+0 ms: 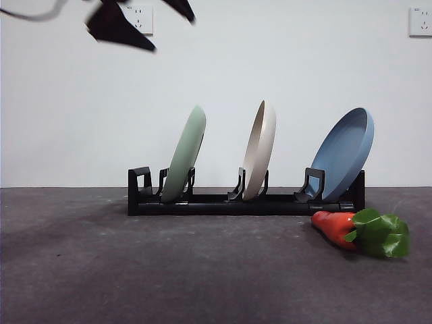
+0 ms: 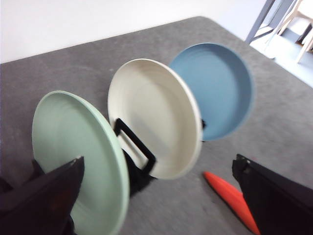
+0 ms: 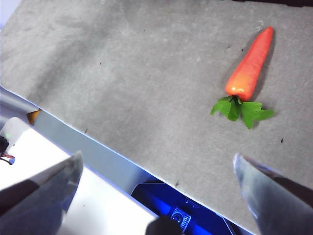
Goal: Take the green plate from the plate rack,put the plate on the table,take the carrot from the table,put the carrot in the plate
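- Here, the green plate (image 1: 185, 156) stood on edge in the plate rack (image 1: 246, 200), in the end slot farthest from the carrot (image 1: 335, 227), and leaned toward the cream plate (image 1: 260, 150) beside it without touching it.
- The blue plate (image 1: 344, 154) filled the slot at the other end of the rack, and the carrot lay on the table (image 1: 135, 270) just in front of that end, its leaves pointing away from the rack.
- The left gripper (image 2: 156, 196) hung above and near the green plate, jaws spread wide with nothing between them; one jaw showed close by the plate's rim, though contact could not be made out.
- The right gripper (image 3: 156, 181) waited over the table's near edge, well apart from the carrot, jaws likewise parted and empty.
- The plate looked rigid, light and matte, so probably not very slippery; being thin and shallow, it seemed best pinched across the upper rim, clear of the slotted holders, and drawn upward along its own tilt.
- A sideways pull risked knocking the cream plate or dragging the whole rack.
- The carrot looked small, light and firm; the orange body at mid-length seemed a surer hold than the floppy leaves.
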Available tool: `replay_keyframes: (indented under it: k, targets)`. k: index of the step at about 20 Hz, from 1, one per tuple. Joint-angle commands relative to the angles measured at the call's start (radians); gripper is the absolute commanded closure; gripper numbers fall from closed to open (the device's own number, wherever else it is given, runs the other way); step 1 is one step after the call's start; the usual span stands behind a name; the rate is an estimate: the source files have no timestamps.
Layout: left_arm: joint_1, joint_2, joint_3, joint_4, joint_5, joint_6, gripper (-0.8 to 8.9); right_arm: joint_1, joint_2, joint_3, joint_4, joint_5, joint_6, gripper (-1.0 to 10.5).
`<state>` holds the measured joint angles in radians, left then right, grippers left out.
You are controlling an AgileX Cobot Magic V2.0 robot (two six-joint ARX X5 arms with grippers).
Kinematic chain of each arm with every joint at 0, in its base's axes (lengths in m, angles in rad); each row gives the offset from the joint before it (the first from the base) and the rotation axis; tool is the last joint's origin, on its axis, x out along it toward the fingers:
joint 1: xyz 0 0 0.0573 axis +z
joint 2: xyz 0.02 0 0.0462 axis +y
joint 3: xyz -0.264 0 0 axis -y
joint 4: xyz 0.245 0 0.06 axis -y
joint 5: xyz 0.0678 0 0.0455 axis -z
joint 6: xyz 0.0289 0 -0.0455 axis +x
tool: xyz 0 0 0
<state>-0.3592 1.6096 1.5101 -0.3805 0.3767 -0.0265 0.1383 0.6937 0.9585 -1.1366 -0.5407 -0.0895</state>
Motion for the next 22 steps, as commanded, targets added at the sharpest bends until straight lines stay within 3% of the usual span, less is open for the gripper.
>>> replay_keyframes:
  k: [1,5,12,13,16,17,22]
  targets:
    - [-0.017,0.097,0.029,0.051,-0.043,0.002,2.47,0.002,0.0,0.003,0.001,-0.002,0.006,2.5]
    - [-0.035,0.211,0.03,0.149,-0.129,0.002,2.47,0.002,0.0,0.003,-0.004,-0.002,0.007,2.5]
    - [-0.052,0.324,0.03,0.176,-0.196,0.001,2.63,0.002,0.0,0.003,-0.003,0.0,0.007,2.6]
    - [-0.054,0.325,0.03,0.177,-0.196,0.001,3.32,0.002,0.0,0.003,-0.003,0.0,0.007,2.6]
    - [-0.059,0.325,0.03,0.174,-0.185,0.0,7.63,0.002,0.0,0.003,-0.003,0.0,0.007,2.6]
    - [-0.059,0.325,0.03,0.169,-0.185,-0.005,8.3,0.002,0.0,0.003,-0.003,0.0,0.007,2.6]
    - [-0.058,0.323,0.03,0.148,-0.13,-0.037,8.22,0.002,0.0,0.003,-0.003,0.0,0.007,2.6]
